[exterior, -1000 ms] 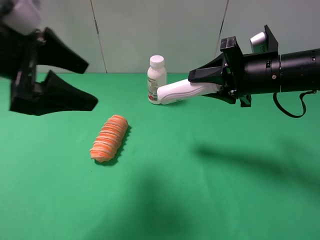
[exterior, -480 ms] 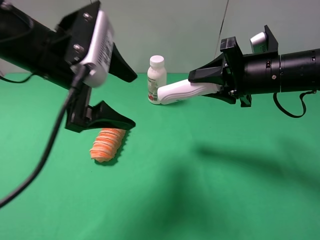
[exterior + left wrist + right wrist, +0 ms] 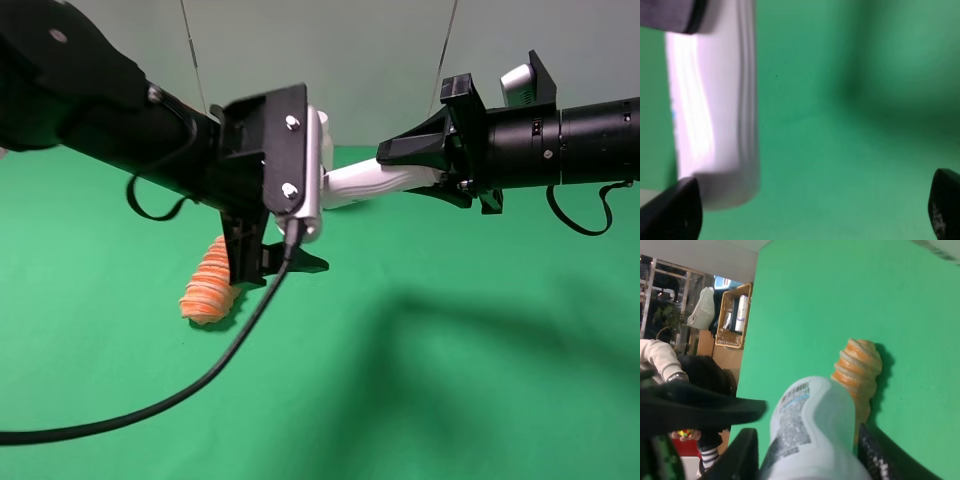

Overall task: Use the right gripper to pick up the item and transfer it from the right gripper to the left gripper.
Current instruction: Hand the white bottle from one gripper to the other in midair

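The item (image 3: 362, 182), a slim white bottle, lies level in the air with my right gripper (image 3: 402, 174) shut on its body. In the right wrist view its printed label (image 3: 795, 425) shows between the black fingers (image 3: 742, 455). My left gripper (image 3: 312, 215), with its pale screwed plate, has come in from the left and stands open at the bottle's free end. The left wrist view shows the white body (image 3: 710, 115) close to one fingertip (image 3: 670, 212), while the other fingertip (image 3: 946, 200) stands far off it. I cannot tell whether that near finger touches the bottle.
An orange-and-white ridged roll (image 3: 207, 290) lies on the green table (image 3: 450, 380) under the left arm and also appears as the roll (image 3: 857, 375) in the right wrist view. A black cable (image 3: 200, 385) loops down from the left gripper. The stout white bottle is mostly hidden behind that gripper.
My left arm has swung in from the left edge to the bottle's free end, jaws wide. The right arm and the bottle have not moved.
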You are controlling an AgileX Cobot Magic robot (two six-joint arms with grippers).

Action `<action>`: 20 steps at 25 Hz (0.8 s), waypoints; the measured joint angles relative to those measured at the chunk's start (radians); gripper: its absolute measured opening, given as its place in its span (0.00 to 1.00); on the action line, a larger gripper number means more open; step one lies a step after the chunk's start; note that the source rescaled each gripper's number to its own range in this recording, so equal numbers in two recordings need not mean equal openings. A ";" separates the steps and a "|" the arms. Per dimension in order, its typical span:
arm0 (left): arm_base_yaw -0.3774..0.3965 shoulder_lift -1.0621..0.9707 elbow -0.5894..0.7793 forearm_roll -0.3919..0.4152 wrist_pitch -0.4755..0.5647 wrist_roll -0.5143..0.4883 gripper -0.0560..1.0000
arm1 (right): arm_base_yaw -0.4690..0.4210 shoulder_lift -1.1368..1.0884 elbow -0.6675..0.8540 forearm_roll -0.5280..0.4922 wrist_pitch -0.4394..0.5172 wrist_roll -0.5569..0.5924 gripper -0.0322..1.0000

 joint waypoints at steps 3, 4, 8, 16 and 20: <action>-0.007 0.014 -0.004 0.000 -0.032 0.007 0.89 | 0.000 0.000 0.000 0.000 -0.009 0.000 0.04; -0.008 0.017 -0.007 0.000 -0.045 0.007 0.89 | 0.000 0.000 0.000 0.000 -0.008 0.000 0.04; -0.008 0.026 -0.043 -0.001 -0.078 0.011 0.89 | 0.000 0.000 0.000 0.001 -0.005 0.000 0.04; -0.008 0.123 -0.125 -0.004 -0.081 0.014 0.89 | 0.000 0.000 0.000 0.000 -0.004 0.000 0.04; -0.017 0.156 -0.152 -0.004 -0.091 0.014 0.89 | 0.000 0.000 0.000 0.000 -0.004 0.000 0.04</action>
